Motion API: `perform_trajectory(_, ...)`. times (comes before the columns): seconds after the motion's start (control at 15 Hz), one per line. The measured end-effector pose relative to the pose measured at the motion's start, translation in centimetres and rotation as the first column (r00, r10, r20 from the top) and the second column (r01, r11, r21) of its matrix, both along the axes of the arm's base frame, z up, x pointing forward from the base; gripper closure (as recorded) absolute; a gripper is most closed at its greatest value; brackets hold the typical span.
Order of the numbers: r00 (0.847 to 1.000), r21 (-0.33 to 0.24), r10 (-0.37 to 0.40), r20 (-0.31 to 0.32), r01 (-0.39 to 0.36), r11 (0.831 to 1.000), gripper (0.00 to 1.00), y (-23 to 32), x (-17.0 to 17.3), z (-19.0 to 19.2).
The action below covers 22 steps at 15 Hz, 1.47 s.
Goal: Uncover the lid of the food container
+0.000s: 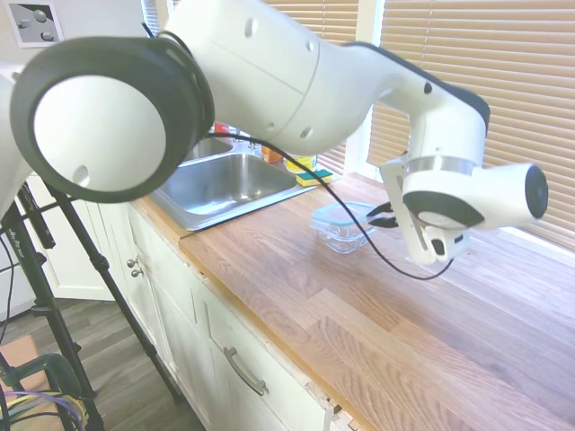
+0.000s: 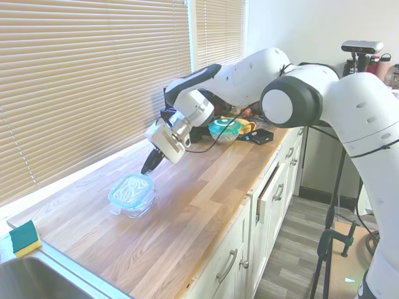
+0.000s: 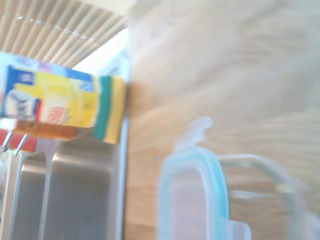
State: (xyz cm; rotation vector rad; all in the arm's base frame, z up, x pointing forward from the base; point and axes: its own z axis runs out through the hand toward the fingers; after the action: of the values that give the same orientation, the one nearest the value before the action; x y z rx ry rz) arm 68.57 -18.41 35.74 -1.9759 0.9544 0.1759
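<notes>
The food container (image 2: 138, 205) is a small clear glass dish on the wooden counter, and it also shows in the first exterior view (image 1: 341, 239). The lid (image 2: 131, 189), clear with a teal-blue rim, lies on top of it (image 1: 340, 214). My gripper (image 2: 148, 168) hangs tilted just above the container's edge on the window side (image 1: 384, 217). The blurred wrist view shows the lid (image 3: 192, 197) with the glass container (image 3: 280, 182) beside it. Whether the lid sits square on the dish is unclear there.
A steel sink (image 1: 225, 184) is set in the counter beyond the container, with a yellow-green sponge (image 2: 25, 238) at its corner and a yellow-labelled canister (image 3: 50, 102) beside that. A teal bowl (image 2: 224, 129) and clutter stand at the counter's other end. Blinds run along the window side.
</notes>
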Motion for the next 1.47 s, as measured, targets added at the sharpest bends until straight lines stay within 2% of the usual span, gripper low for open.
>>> perform_trajectory(0.47, 0.997, -0.053, 0.064, 0.038, -0.062, 0.997, 1.00, 4.5, 0.3, 6.3)
perform_trajectory(0.8, 0.987, -0.107, 0.157, 0.038, -0.152, 0.983, 1.00, 10.4, 0.3, 8.4)
perform_trajectory(1.13, 0.974, -0.193, 0.225, 0.030, -0.215, 0.957, 1.00, 16.3, 0.0, 8.1)
perform_trajectory(1.47, 0.966, -0.278, 0.258, -0.008, -0.250, 0.927, 1.00, 19.3, -0.9, 5.5)
